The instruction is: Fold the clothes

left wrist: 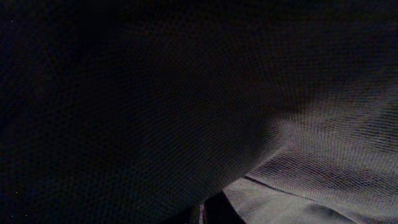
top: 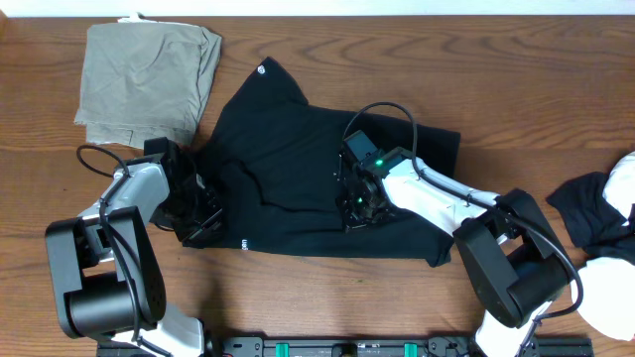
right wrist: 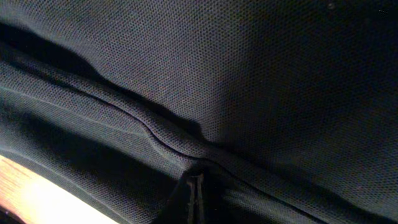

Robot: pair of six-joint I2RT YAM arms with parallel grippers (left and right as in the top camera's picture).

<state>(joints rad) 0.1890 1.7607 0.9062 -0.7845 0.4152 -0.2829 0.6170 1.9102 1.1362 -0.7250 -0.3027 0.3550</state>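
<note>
A black shirt [top: 298, 169] lies spread and partly folded across the middle of the table, with a small round white logo [top: 261, 69] at its far corner. My left gripper [top: 201, 213] is at the shirt's left edge, shut on the fabric. The black cloth [left wrist: 155, 106] fills the left wrist view, and only the fingertips [left wrist: 202, 214] show at the bottom. My right gripper [top: 355, 210] sits on the shirt's middle, shut on a raised seam fold [right wrist: 155, 134], with its closed fingers [right wrist: 196, 196] pinching the cloth. More clothes [top: 595, 213], black and white, lie at the right edge.
A folded light grey garment [top: 149, 84] rests at the back left, close to the shirt's corner. A white piece of cloth [top: 617, 293] lies at the front right. Bare wood table [top: 317, 288] shows along the front, and a strip of it shows in the right wrist view [right wrist: 31, 190].
</note>
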